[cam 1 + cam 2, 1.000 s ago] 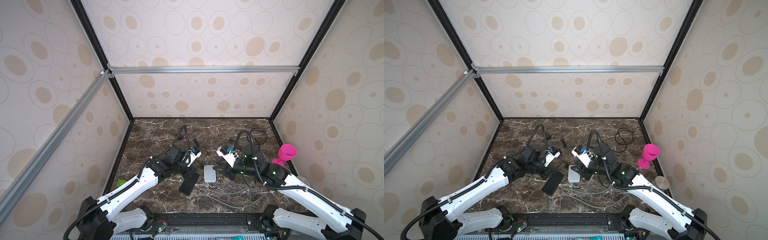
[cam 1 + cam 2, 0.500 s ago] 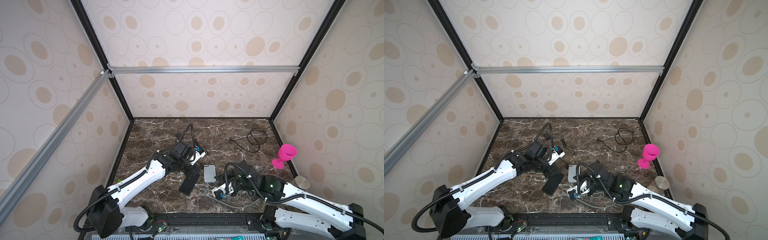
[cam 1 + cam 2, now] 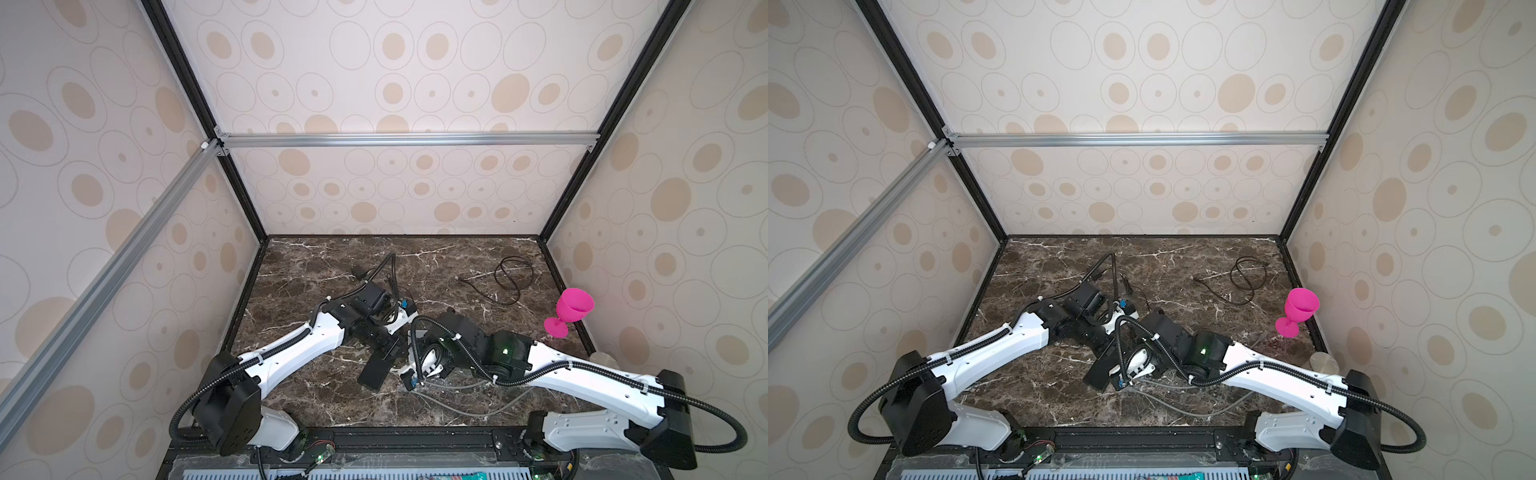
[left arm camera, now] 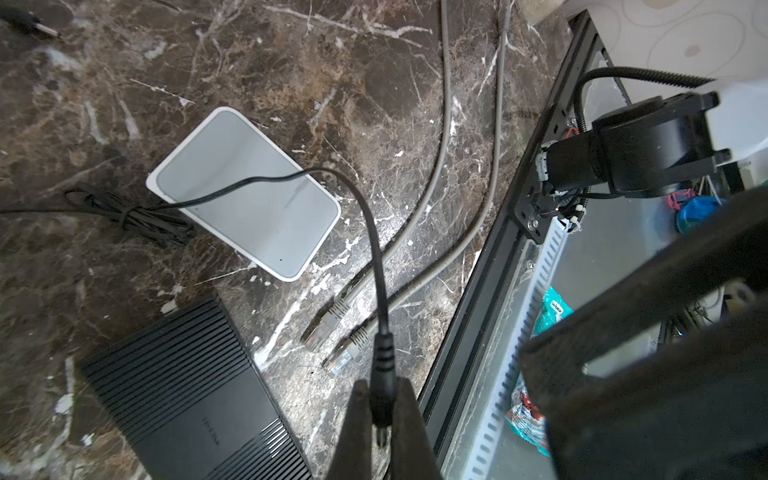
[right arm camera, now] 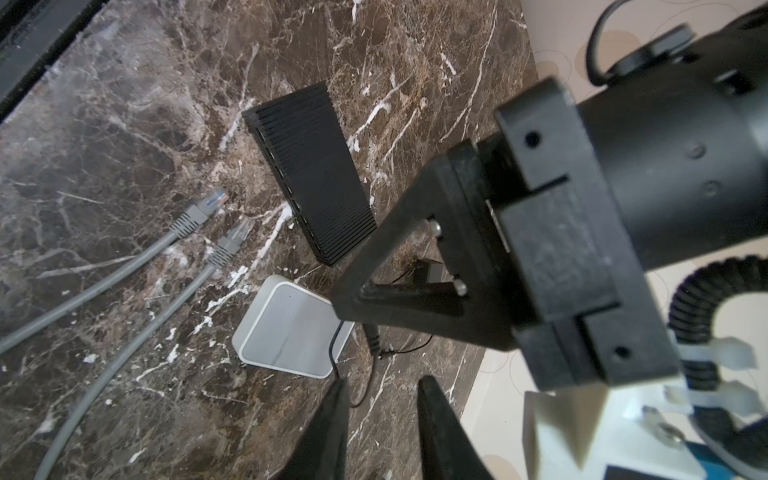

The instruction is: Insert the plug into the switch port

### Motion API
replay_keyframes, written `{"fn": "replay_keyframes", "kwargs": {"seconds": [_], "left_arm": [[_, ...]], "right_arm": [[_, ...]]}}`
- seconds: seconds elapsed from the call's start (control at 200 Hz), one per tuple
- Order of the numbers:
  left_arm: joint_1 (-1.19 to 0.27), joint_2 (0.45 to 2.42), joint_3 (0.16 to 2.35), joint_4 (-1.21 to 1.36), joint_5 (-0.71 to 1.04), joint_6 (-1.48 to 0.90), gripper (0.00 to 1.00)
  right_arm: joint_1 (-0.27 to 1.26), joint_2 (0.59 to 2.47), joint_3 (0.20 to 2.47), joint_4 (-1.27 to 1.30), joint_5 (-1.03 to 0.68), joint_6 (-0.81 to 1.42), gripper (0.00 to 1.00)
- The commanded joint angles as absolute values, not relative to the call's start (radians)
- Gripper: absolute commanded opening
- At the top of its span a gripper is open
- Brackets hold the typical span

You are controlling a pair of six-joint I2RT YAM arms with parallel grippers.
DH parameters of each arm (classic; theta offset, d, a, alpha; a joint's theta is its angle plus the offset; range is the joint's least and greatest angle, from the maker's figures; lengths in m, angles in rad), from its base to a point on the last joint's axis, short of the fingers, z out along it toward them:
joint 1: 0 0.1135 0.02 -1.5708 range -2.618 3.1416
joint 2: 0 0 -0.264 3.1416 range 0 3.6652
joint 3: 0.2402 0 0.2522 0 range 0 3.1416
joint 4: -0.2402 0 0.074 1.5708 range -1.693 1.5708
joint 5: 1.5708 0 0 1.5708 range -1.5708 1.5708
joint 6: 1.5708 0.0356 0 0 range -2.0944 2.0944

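Right gripper (image 5: 380, 419) swings to near edge; left gripper (image 4: 381, 395) keeps plug (image 4: 381, 370) pinched.
Near: right gripper is now near the grey LAN plugs (image 4: 324, 326), no longer beyond the white box (image 4: 249, 195); jaws apart, nothing btwn. Mid: switch (image 4: 187, 399) lies flat, unmoved; plug hangs above table (image 4: 291, 83), clear of switch, not yet inserted. Prob. right preps to brace switch. Far: coiled cable (image 3: 513, 276), pink goblet (image 3: 573, 305) idle.

High stereo overviews; wrist views near switch (image 4: 183, 399).
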State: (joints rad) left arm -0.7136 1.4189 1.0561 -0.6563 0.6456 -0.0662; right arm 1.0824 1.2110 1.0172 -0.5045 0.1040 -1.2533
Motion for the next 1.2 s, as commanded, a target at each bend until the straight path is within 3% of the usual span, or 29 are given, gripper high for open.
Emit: {"fn": "replay_keyframes", "kwargs": {"seconds": [0.0, 1.195], "left_arm": [[-0.717, 1.42, 1.086, -0.683, 0.688, -0.047, 0.01], [-0.735, 1.399, 1.078, -0.678, 0.701, -0.047, 0.01]], "right_arm": [[1.086, 1.243, 1.06, -0.61, 0.102, -1.253, 0.29], [1.081, 1.379, 1.096, -0.594, 0.185, -1.202, 0.17]]}}
